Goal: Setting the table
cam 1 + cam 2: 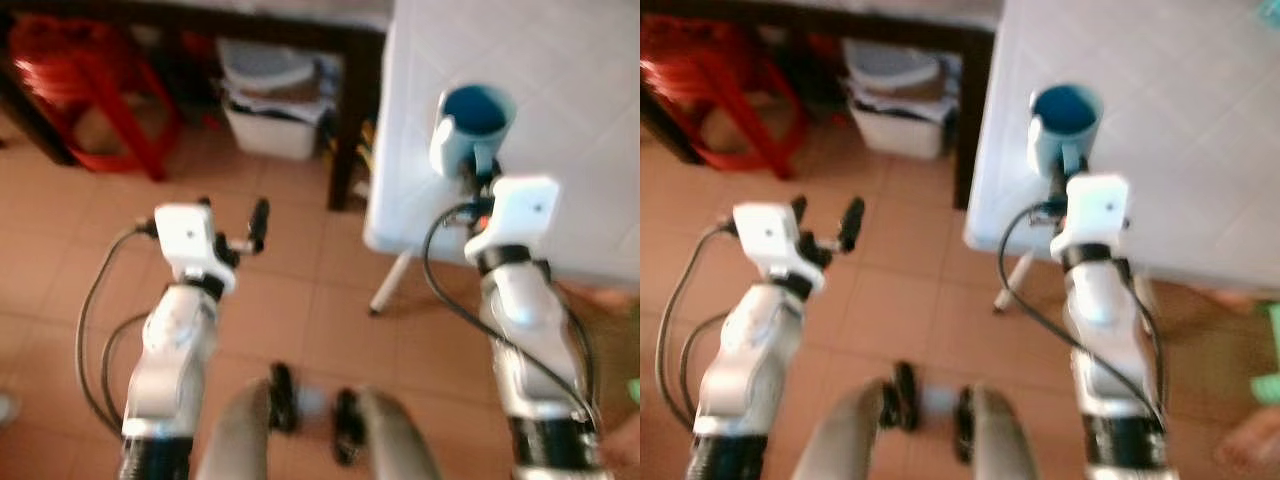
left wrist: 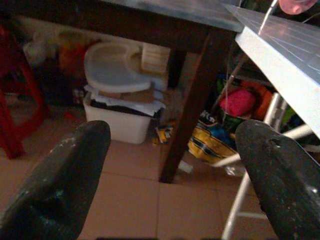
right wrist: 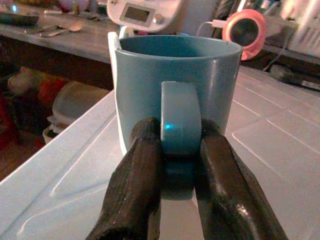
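Right wrist view gives me what I need: my right gripper [image 3: 177, 150] is clamped on the handle of the blue mug [image 3: 175, 85], which stands upright with its mouth up, straight ahead of the fingers. From the head camera, the mug sits over the near corner of the white table [image 1: 560, 90], just inside its edge; I can't tell whether its base touches the top. My left gripper [image 1: 238, 228] hangs spread and empty, well off the table's left side, over the floor.
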Robot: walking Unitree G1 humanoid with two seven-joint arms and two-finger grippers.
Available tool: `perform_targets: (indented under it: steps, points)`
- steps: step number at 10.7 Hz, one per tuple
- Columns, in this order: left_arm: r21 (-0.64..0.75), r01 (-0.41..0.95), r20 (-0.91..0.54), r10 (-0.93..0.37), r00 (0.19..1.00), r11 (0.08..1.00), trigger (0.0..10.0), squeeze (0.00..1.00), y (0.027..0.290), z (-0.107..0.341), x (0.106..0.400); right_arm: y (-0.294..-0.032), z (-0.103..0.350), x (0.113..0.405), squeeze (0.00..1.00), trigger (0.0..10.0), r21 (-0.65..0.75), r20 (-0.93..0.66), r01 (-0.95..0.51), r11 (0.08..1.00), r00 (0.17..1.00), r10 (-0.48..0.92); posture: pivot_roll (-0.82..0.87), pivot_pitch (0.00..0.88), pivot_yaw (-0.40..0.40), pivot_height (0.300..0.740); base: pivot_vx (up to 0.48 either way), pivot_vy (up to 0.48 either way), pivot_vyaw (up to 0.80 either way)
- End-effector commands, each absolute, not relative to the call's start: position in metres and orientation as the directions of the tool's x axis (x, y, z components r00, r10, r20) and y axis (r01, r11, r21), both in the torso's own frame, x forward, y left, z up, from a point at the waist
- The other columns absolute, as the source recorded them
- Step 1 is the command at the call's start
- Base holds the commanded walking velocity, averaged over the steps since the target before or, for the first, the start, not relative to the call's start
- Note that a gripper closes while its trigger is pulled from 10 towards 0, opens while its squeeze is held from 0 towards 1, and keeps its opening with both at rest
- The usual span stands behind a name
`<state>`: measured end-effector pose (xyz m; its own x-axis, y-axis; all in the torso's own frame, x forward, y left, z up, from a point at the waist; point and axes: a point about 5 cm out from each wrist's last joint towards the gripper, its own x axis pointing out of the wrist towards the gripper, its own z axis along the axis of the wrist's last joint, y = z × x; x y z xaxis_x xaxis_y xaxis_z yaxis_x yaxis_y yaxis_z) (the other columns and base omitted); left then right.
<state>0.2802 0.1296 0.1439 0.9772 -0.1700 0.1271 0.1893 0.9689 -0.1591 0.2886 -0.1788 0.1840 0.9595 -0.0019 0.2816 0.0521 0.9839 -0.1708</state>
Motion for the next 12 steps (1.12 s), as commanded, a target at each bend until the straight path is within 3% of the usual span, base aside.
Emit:
perform_targets:
  steps: [1, 7, 10, 12]
  points:
    - [-0.146, 0.156, 0.112, -0.141, 0.984, 0.977, 10.0, 0.0, 0.135, 0.14, 0.281, -0.182, 0.183, 0.285, 0.0, 10.0, -0.154, 0.273, 0.066, 0.986, 0.962, -0.022, -0.02, 0.195, -0.01, 0.74, 0.0, 0.48, 0.0]
    - [-0.084, 0.104, 0.168, -0.088, 0.982, 0.991, 10.0, 0.0, 0.136, 0.138, 0.289, -0.179, 0.14, 0.268, 0.0, 10.0, -0.138, 0.161, 0.105, 0.985, 0.984, -0.083, -0.05, 0.09, 0.0, 0.74, 0.047, 0.465, 0.0]
    - [-0.099, 0.112, 0.119, -0.1, 0.988, 0.989, 10.0, 0.0, 0.134, 0.126, 0.286, -0.173, 0.118, 0.259, 0.0, 10.0, -0.089, 0.063, 0.043, 0.995, 0.997, -0.037, -0.05, 0.128, 0.016, 0.74, 0.48, 0.0, 0.0]
    - [-0.084, 0.129, 0.143, -0.116, 0.983, 0.988, 10.0, 0.0, 0.128, 0.13, 0.287, -0.164, 0.126, 0.261, 0.0, 10.0, -0.103, 0.112, 0.019, 0.994, 0.994, -0.008, -0.06, 0.13, 0.021, 0.74, 0.48, 0.0, 0.0]
